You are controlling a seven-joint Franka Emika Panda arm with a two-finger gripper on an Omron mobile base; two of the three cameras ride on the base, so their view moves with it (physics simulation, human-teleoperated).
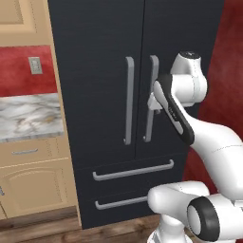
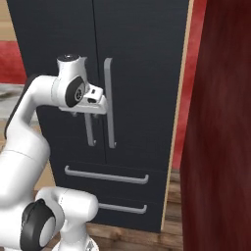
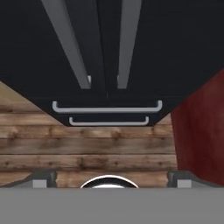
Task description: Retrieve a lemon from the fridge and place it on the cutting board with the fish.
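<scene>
The fridge [image 1: 99, 57] stands right ahead, tall and black, with both doors shut and two drawers [image 1: 133, 170] below. Its two grey vertical handles [image 2: 109, 103] run side by side at the middle seam. My gripper [image 2: 84, 113] hangs just in front of those handles at about mid height, pointing down, touching nothing that I can see. In the hand view the fingertips [image 3: 41, 178] stand far apart with nothing between them, and the gripper [image 3: 111, 178] looks down the doors [image 3: 105, 43] to the drawer handles [image 3: 107, 107]. The lemon, the cutting board and the fish are out of view.
A marble counter [image 1: 28, 116] over tan cabinets [image 1: 33, 185] adjoins the fridge on the left, with a red backsplash and an outlet [image 1: 34, 65]. A dark red wall [image 2: 220, 147] stands close on the right. Wooden floor [image 3: 87, 144] lies below.
</scene>
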